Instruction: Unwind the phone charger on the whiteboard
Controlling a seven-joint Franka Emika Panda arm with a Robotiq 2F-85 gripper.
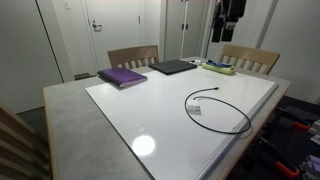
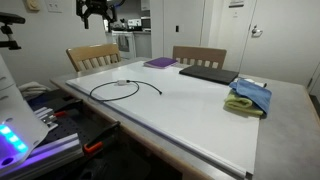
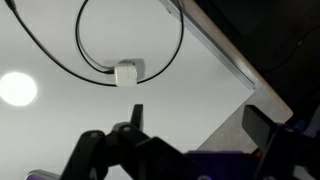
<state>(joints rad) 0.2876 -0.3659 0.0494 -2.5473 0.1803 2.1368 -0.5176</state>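
The phone charger [image 1: 196, 110] lies in a loose loop on the whiteboard [image 1: 150, 110], its small white plug block inside the loop. In an exterior view the charger [image 2: 122, 83] rests near the corner of the whiteboard [image 2: 190, 110]. The wrist view looks down on the plug block [image 3: 127, 73], with the black cable curling around it close to the whiteboard's [image 3: 60, 130] edge. My gripper [image 1: 232, 10] hangs a little way above the table, roughly over the cable. My gripper [image 3: 200, 122] is open and holds nothing; it also shows at the top of an exterior view [image 2: 95, 12].
A purple book [image 1: 122, 76], a dark closed laptop [image 1: 172, 67] and green and blue cloths [image 1: 220, 68] lie along the far side of the table. Wooden chairs [image 1: 133, 56] stand behind it. The grey tabletop [image 1: 65, 120] borders the board.
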